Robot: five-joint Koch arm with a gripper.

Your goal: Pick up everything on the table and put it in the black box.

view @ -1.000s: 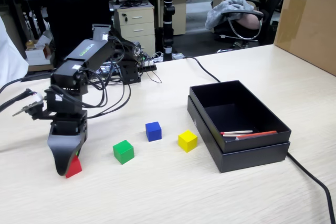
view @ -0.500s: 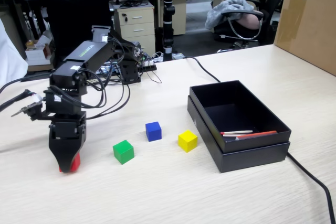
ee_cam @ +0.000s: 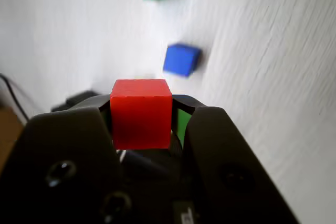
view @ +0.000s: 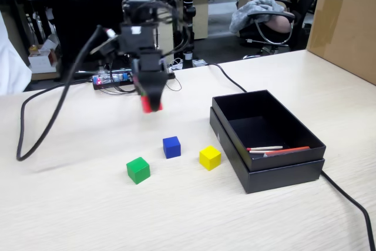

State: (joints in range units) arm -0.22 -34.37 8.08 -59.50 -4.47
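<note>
Table point(view: 88, 216) of pale wood grain is filling most of the fixed view. Black box point(view: 305, 171) is sitting at right on the table, seated in a wider black tray, with thin red and white sticks point(view: 276, 150) lying inside by its near wall. Arm is hanging raised above the table, left of the box. Gripper point(view: 151, 105) is pointing down, clenched on the red cube point(ee_cam: 140, 113), which is held in the air clear of the tabletop. Green cube point(view: 138, 170), blue cube point(view: 171, 146) and yellow cube point(view: 210, 157) are resting apart on the table, left of the box; wrist view is showing green and blue blurred.
</note>
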